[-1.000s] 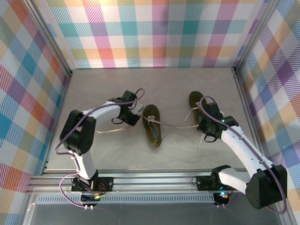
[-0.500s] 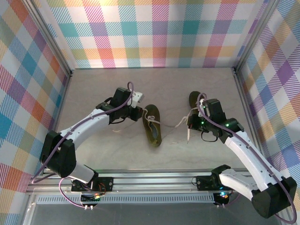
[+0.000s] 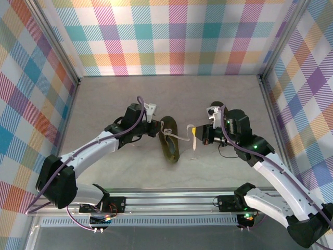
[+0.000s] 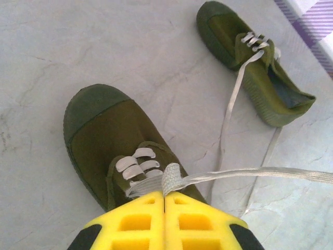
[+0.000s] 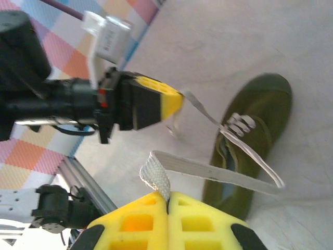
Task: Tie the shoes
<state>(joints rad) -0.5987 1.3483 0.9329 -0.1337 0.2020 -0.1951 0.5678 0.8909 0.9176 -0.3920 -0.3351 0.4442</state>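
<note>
**1. Grip state.** The left gripper (image 4: 165,197) has its yellow jaws pressed together on the lace (image 4: 250,173) of the nearer shoe (image 3: 169,139). A small fold of lace stands just above the jaw tips. The right gripper (image 5: 167,198) is likewise clamped on a free end of that lace, which pokes out as a short woven tab.

**2. Location.** The nearer shoe stands upright on its sole on the table (image 3: 104,99), between the two grippers. The left gripper is just beside its laced section. The farther shoe (image 4: 255,67) sits beyond it to the right, well apart. Its own loose lace (image 4: 231,99) trails across the table.

**3. Handling.**
- The lace is flat, woven, light and limp. Expect it to hold no shape unless kept under tension.
- It probably slides freely through the eyelets, and it may creep out of smooth jaws under a sharp pull.
- Take hold a little back from the tip, so that enough tail remains to form a loop.
- The shoe looks like soft canvas with a rubber toe cap and is likely light. An unbalanced pull could drag or tip it, so oppose the two strands evenly.

**4. Arm pose.**
- The left arm (image 3: 88,153) reaches forward and to the right from its base, with its wrist aimed at the shoe's left side.
- The right arm (image 3: 276,166) curves forward and to the left, with its gripper pointing left toward the shoe and the lace end raised off the table.
</note>
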